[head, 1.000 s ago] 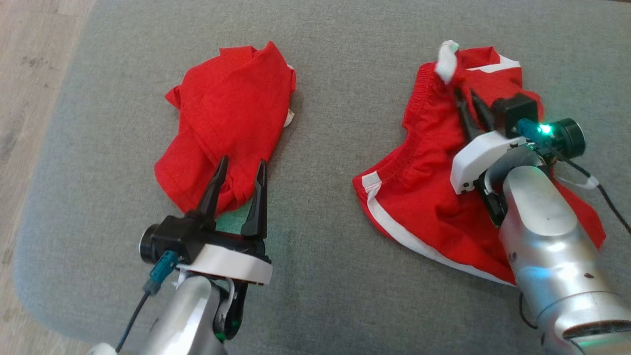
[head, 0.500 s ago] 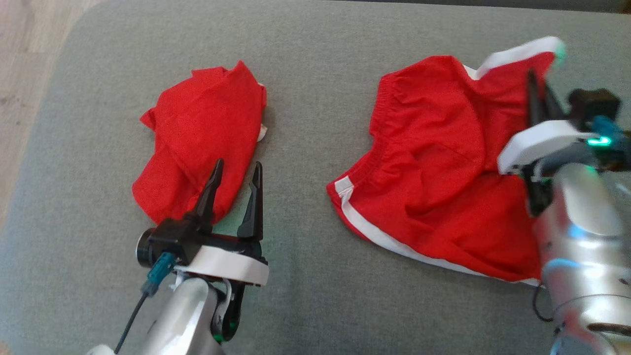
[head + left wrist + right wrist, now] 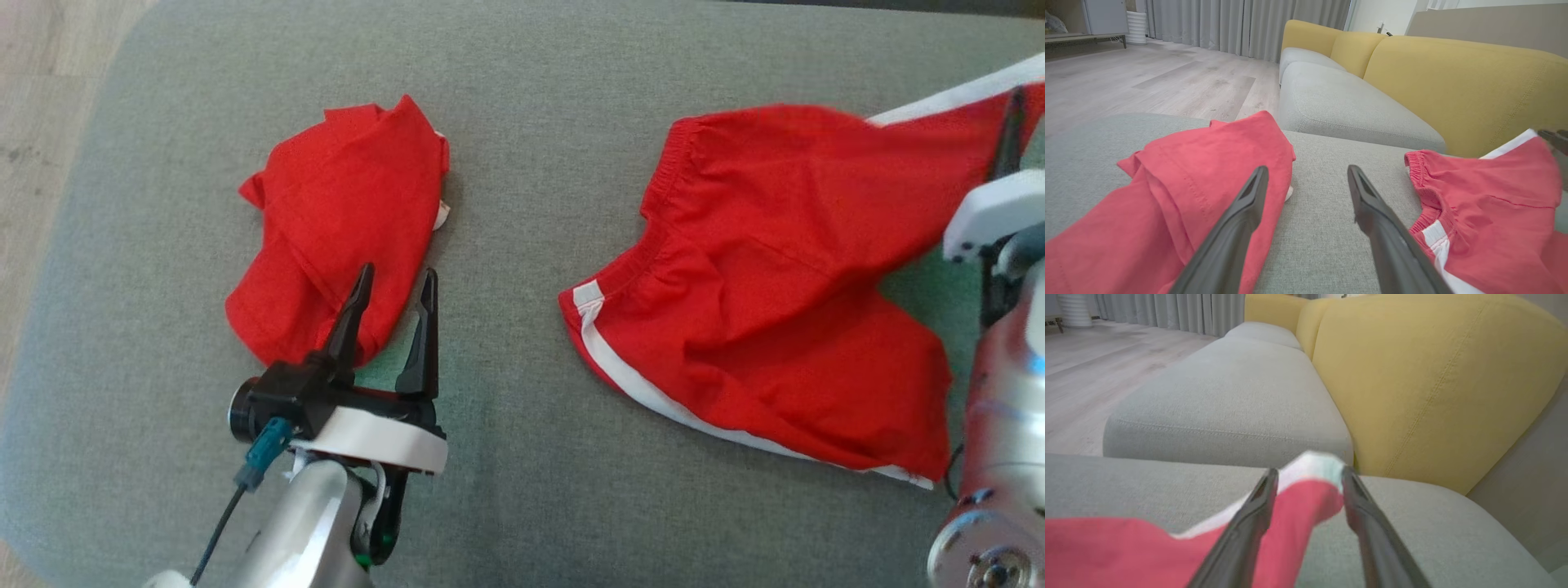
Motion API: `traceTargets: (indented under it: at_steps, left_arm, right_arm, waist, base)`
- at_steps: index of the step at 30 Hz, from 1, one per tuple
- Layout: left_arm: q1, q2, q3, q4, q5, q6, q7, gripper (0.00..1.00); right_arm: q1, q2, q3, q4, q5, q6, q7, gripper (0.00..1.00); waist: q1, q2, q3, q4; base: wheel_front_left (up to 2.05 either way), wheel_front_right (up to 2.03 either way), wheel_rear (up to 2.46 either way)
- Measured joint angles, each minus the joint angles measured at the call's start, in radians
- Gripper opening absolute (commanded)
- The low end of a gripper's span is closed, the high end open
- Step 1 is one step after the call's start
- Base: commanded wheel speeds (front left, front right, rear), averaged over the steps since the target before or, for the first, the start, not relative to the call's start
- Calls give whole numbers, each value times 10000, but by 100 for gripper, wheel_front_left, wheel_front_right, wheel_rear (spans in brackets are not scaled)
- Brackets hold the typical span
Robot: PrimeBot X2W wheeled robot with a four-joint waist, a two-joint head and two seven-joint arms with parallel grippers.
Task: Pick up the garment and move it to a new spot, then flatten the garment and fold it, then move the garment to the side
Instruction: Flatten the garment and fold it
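The garment, red shorts (image 3: 775, 269) with white trim, lies spread on the right of the grey cushion, one leg drawn out toward the upper right. My right gripper (image 3: 1016, 94) is at that leg's tip. In the right wrist view its fingers (image 3: 1308, 473) stand apart, with the blurred white-edged corner of the shorts (image 3: 1298, 506) between them. My left gripper (image 3: 398, 273) hovers open and holds nothing, at the near edge of a crumpled red shirt (image 3: 343, 220). The left wrist view shows the open fingers (image 3: 1307, 169), the shirt (image 3: 1200, 163) on the left and the shorts (image 3: 1486, 204) on the right.
The grey cushion (image 3: 522, 122) has bare fabric between the two red pieces and along its near side. Wooden floor (image 3: 41, 82) lies past its left edge. A yellow sofa back (image 3: 1433, 375) and another grey seat (image 3: 1229, 396) stand beyond the far edge.
My right gripper has pulled the shorts' leg from over the waistband out to the right, spreading the shorts, and its fingers have parted. The head view shifted. The left arm kept still.
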State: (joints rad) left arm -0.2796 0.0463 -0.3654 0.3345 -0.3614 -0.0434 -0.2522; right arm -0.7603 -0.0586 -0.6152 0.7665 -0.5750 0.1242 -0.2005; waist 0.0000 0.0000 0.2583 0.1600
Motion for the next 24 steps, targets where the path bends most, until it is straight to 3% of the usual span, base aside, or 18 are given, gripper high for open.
traceTargets:
  at_steps: [5,11,12,16,24]
  left_arm:
    - [14,0,79,31,2,12,0,100]
    - [155,2,228,25,50,2,0,100]
    - [337,0,362,44,146,-8,0,100]
    - [556,2,477,75,286,-46,0,100]
    - [1104,6,752,75,370,-96,0,100]
  right_arm:
    - [-225,-6,-299,132,-201,0,-290,100]
    - [310,25,1494,537,1553,0,-499,100]
    - [859,35,2662,59,2847,0,-504,100]
    - [2638,46,4286,-1386,4742,0,-504,100]
    - [5632,96,5678,-3358,5854,0,-504,100]
  waist:
    - [0,0,-241,-53]
    - [-1,0,-657,-346]
    - [-1,0,-821,-537]
    - [-1,0,-1211,-931]
    - [-2,0,-1987,-1700]
  base:
    - [0,0,0]
    - [0,0,0]
    - [0,0,0]
    - [0,0,0]
    - [0,0,0]
